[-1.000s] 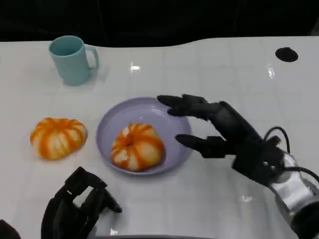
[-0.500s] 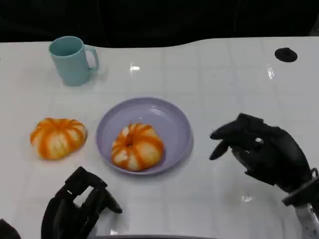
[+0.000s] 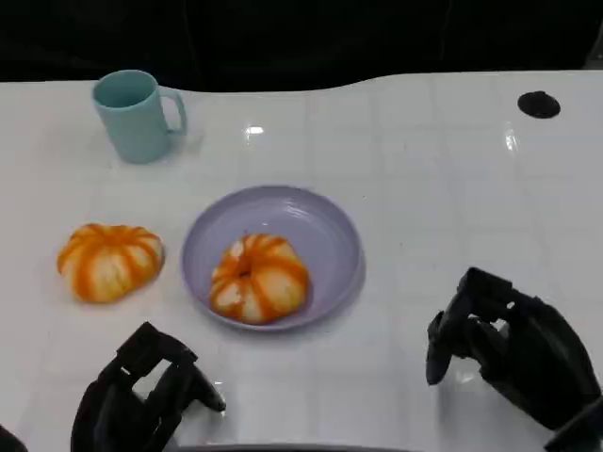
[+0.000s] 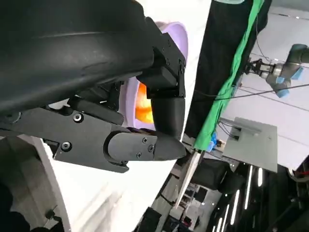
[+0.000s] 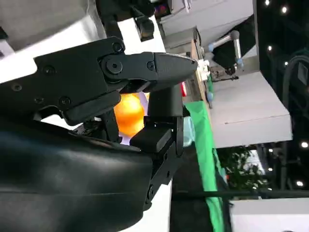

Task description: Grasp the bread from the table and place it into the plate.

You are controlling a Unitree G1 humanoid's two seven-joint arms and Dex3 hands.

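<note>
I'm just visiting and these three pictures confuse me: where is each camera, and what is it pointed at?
Head view: from the robot's head, looking down at the table; both hands, left hand and right hand, show low.
Left wrist view: behind the left hand, facing the plate.
Right wrist view: behind the right hand, facing the bread.
All three share the bread on the plate.

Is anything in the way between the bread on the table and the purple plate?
No. The bread on the table lies just beside the plate with only bare white table between them. The plate already holds another bread, but its far half is free. The mug stands well off.
</note>
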